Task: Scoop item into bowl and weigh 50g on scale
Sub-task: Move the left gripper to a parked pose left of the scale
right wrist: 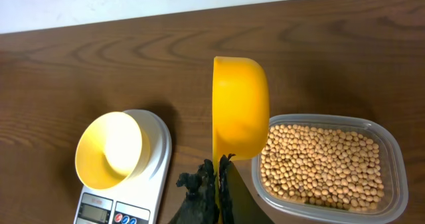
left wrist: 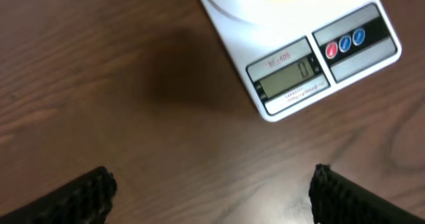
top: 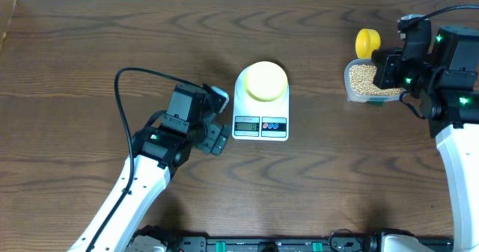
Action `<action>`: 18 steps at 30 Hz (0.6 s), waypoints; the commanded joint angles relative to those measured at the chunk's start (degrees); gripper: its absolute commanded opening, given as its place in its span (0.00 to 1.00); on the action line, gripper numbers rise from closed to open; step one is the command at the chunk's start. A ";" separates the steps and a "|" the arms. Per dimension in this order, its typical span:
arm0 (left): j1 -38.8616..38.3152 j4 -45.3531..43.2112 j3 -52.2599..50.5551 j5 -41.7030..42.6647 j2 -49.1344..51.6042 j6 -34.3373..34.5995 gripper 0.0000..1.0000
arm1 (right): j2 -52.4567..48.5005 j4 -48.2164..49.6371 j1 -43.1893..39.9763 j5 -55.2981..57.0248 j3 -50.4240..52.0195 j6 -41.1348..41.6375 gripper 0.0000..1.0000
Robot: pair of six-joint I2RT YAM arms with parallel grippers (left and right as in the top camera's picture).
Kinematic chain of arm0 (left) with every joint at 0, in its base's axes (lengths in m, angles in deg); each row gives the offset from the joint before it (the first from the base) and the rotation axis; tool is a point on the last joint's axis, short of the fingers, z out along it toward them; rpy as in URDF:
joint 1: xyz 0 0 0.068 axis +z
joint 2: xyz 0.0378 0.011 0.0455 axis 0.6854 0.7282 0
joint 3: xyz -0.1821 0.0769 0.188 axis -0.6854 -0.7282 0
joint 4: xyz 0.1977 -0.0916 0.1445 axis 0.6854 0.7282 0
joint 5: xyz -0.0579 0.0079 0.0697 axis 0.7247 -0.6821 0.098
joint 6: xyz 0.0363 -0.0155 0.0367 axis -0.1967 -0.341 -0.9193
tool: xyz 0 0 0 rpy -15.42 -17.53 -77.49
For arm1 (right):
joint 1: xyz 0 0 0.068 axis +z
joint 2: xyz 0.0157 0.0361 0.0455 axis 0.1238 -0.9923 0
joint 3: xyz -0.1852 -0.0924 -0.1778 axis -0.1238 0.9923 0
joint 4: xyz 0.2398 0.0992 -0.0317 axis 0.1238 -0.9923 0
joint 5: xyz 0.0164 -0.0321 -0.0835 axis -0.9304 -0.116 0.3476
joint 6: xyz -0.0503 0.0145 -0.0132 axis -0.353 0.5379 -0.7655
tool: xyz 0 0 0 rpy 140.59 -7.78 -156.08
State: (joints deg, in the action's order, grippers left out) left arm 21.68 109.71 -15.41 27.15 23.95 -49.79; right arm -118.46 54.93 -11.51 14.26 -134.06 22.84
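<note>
**Q:** What lies nearest the robot?

**A:** The left hand [left wrist: 212, 177], low over a dark, wood-grain bench [top: 75, 57], just left of the scale's front. Its two black fingers [left wrist: 80, 197] are spread wide. One sits at each lower corner of the left wrist view, with only bare wood between them.

**Q:** And just beyond it?

**A:** The scale [top: 260, 125], white with rounded corners, stands near the middle of the bench. Its front edge faces the robot and carries a small grey display [left wrist: 289, 84]. To the right of the display is a dark strip with red and blue round buttons [left wrist: 345, 43]. Small red lettering above the display looks like "SF-400", though blur makes that unsure. The display below it reads 0.

**Q:** Where is the bowl?

**A:** The bowl [top: 266, 81] is small, round and pale yellow. It sits on the scale's round platform, behind the display, and covers most of it.

**Q:** And the beans?

**A:** They are farther off and to the right, well apart from the scale. The beans [right wrist: 325, 161] are small, round and tan. They lie heaped in a clear container [right wrist: 345, 119] with rounded corners.

**Q:** What is the other hand doing?

**A:** The right hand [right wrist: 218, 164] hangs over the container's left end. Its fingers are pressed together on the handle of a bright yellow scoop [right wrist: 239, 108]. The scoop's round cup is tipped on edge. In the right wrist view it stands between the container and the bowl.
</note>
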 commanded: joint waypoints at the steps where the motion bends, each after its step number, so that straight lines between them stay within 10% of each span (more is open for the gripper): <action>1: -0.13 0.70 -0.28 1.20 -0.42 -4.83 0.95 | -0.07 0.35 -0.44 0.09 -1.07 -0.68 0.01; 18: -0.13 -6.69 -0.26 3.96 -0.20 -8.59 0.96 | -0.07 0.44 -0.42 0.04 -1.07 -0.66 0.01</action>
State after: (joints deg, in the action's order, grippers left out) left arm 21.68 103.29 -15.41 29.25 23.97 -58.01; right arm -118.46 55.06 -11.51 14.26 -134.06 22.84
